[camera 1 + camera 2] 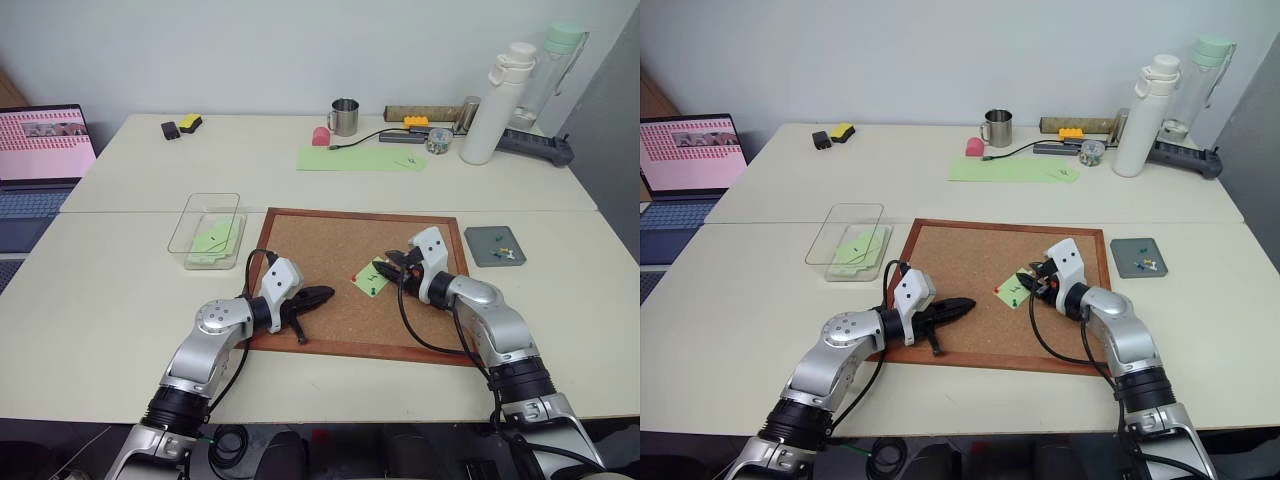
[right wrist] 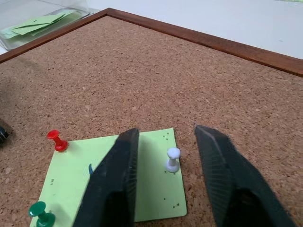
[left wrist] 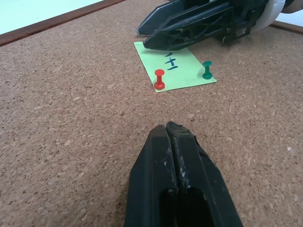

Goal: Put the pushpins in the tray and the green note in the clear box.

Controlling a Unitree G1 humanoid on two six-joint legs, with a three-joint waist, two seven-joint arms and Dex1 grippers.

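Observation:
The green note (image 1: 370, 280) lies on the corkboard (image 1: 320, 250), held by a red pushpin (image 3: 159, 78), a green pushpin (image 3: 207, 70) and a white one (image 2: 173, 160). My right gripper (image 2: 166, 130) hovers low over the note, open, its fingers on either side of the white pin without touching it. My left gripper (image 3: 166, 126) is shut and empty, low over the cork to the left of the note and pointing at it. The clear box (image 1: 190, 225), left of the board, holds green notes. The grey tray (image 1: 482, 250), right of the board, holds several pins.
A laptop (image 1: 40, 150) sits at the far left. At the back of the table are a long pale green strip (image 1: 360, 158), a metal mug (image 1: 343, 117), a white bottle (image 1: 495, 105) and a cable. The board's wooden frame (image 1: 360, 350) runs along the front.

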